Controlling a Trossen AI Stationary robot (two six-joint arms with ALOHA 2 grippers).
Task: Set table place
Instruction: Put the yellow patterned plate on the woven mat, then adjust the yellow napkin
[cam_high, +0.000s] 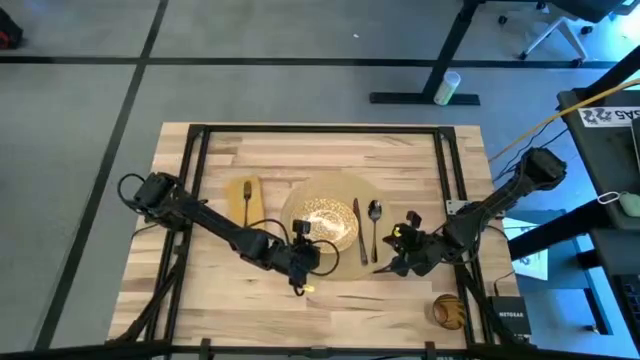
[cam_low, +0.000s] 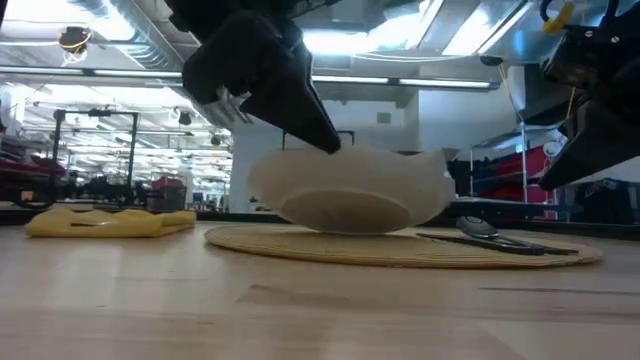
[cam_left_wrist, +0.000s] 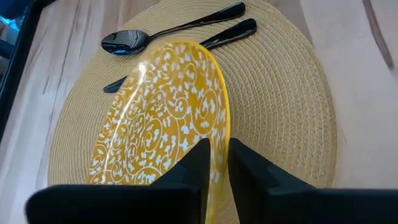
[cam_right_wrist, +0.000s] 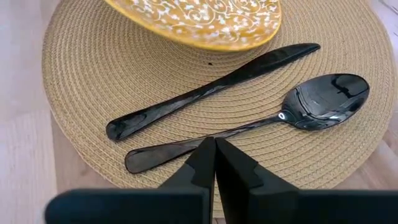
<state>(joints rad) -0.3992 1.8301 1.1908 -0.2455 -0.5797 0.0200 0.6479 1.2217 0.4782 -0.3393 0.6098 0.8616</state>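
Observation:
The round tan place mat (cam_high: 372, 200) lies in the middle of the wooden table (cam_high: 420, 160). On or just over the mat is a yellow patterned plate (cam_high: 325, 222), with my left gripper (cam_left_wrist: 219, 146) shut on its rim. A black knife (cam_right_wrist: 211, 90) and a spoon (cam_right_wrist: 261, 121) lie on the mat to the right of the plate. My right gripper (cam_right_wrist: 215, 152) hovers shut above the mat's near right edge, close to the spoon's handle, touching nothing. A fork (cam_high: 245, 198) lies on a yellow napkin (cam_high: 252, 205) left of the mat. My left gripper pinches the plate's rim (cam_left_wrist: 221, 134) on its near side, one finger on the patterned inner face and one on the outer wall. The fingers slant down from the table's near left. The plate's base (cam_low: 350, 215) is right at the mat; I cannot tell whether it touches.
A brown round object (cam_high: 449, 311) sits at the table's near right corner. Bare wood lies along the near edge and the far edge of the table. The black frame (cam_high: 320, 129) runs around the top.

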